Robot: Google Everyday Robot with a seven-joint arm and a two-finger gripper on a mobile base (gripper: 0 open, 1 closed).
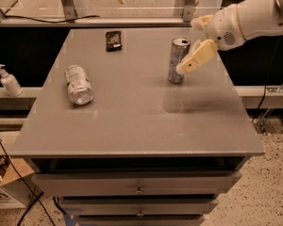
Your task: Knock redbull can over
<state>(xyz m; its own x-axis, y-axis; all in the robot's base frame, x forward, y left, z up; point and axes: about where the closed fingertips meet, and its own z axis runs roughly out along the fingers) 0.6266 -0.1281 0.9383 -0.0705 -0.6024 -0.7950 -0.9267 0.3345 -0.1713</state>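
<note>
The redbull can is slim, silver and blue-grey, and stands upright on the right half of the grey table. My gripper comes in from the right on a white arm. It is open, and its lower cream finger lies against the can's right side at mid height. The upper finger is above and right of the can's top. Nothing is held.
A wider silver can with green-white print lies on its side on the left of the table. A small black packet lies at the back. A soap dispenser bottle stands on a ledge to the left. Drawers sit below the tabletop.
</note>
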